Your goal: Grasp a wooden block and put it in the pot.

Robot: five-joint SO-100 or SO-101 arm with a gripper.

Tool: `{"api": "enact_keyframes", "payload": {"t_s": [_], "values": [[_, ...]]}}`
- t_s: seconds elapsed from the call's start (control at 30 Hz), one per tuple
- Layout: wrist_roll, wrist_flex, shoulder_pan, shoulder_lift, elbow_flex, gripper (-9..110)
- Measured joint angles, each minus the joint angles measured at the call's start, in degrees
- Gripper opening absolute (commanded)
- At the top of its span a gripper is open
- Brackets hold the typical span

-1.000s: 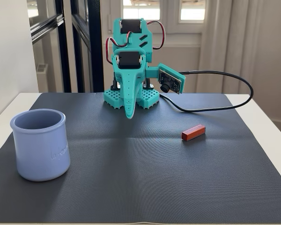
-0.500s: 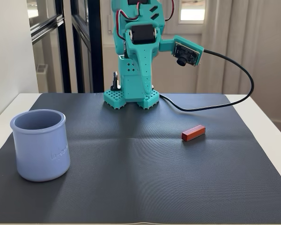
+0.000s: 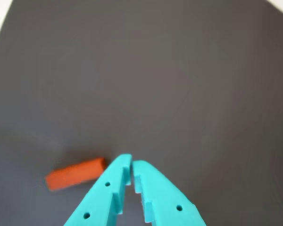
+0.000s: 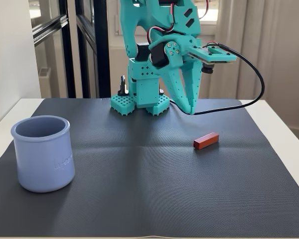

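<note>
— What am I getting in the wrist view?
— The gripper [image 3: 131, 165] is showing its tips nearly touching, holding nothing. The wooden block [image 3: 76, 173] is lying on the dark mat [image 3: 179, 84], just left of the tips.
— And the fixed view?
— I'm seeing the gripper [image 4: 191, 110] hanging above the mat, the wooden block [image 4: 206, 141] lying below it, slightly right. The pot [image 4: 42, 153] is standing far left on the bench [image 4: 276, 117].

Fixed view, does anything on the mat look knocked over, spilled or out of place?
Nothing stands out. The pot stands upright at the mat's left, the block lies flat on the right, and the gripper hangs shut above the mat near the block, touching nothing. The mat shows only faint fold creases.
</note>
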Motion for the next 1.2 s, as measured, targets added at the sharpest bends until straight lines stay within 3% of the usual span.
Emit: {"api": "enact_keyframes", "payload": {"t_s": [0.17,0.3,0.47,0.67,0.87,0.97,1.2], "values": [[22.5,4.2,-0.8,-8.5,-5.6,0],[36.9,14.2,1.3,-16.3,-11.8,0],[42.2,27.9,4.0,-21.4,-18.8,0],[42.7,31.8,3.7,-22.6,-21.9,0],[43.6,28.9,1.0,-23.2,-21.9,0],[49.2,22.9,0.7,-23.7,-21.7,0],[60.6,17.1,-1.2,-25.8,-20.4,17]]}}
